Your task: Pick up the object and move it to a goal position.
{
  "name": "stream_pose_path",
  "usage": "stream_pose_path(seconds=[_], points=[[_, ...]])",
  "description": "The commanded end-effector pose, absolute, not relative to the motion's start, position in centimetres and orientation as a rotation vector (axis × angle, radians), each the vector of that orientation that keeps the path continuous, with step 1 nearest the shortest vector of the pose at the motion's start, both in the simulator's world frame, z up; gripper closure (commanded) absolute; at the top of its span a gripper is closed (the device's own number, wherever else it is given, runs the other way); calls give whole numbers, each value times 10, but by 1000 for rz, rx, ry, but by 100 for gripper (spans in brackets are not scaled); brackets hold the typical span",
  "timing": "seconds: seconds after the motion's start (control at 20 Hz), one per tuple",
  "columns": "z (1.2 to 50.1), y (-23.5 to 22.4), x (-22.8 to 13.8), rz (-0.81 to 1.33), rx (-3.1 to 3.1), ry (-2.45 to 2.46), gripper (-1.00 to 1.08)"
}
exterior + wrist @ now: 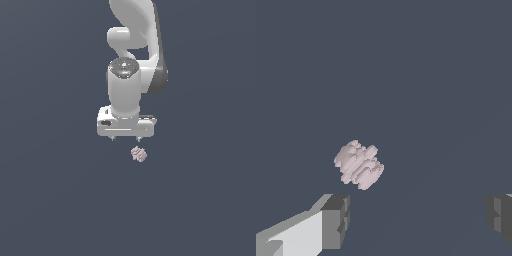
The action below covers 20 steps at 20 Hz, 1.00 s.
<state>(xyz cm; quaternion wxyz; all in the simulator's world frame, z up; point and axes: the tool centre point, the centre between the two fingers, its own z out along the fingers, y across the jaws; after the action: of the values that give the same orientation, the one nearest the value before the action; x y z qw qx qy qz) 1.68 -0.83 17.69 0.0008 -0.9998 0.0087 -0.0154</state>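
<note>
The object [139, 154] is a small lumpy pale pink-grey clump lying on the dark grey surface. My white gripper [126, 138] hangs above it and slightly toward the exterior view's left, with only the short fingertips showing under the hand. In the wrist view the object [359, 164] lies ahead of the fingers, nearer one finger [336, 220] than the other [500, 216]. The jaws stand wide apart and hold nothing. The gripper [417, 218] does not touch the object.
The plain dark grey surface [50, 190] fills both views. The white arm [134, 45] rises behind the gripper toward the top of the exterior view. No other objects show.
</note>
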Motion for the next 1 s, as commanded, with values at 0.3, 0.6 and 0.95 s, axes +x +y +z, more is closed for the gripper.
stream_pose_path(seconds=[0.3, 0.6, 0.95], points=[[171, -3, 12, -20, -3145, -33, -92], [167, 1, 8, 4, -3148, -88, -92], [167, 1, 9, 2, -3148, -92, -92]])
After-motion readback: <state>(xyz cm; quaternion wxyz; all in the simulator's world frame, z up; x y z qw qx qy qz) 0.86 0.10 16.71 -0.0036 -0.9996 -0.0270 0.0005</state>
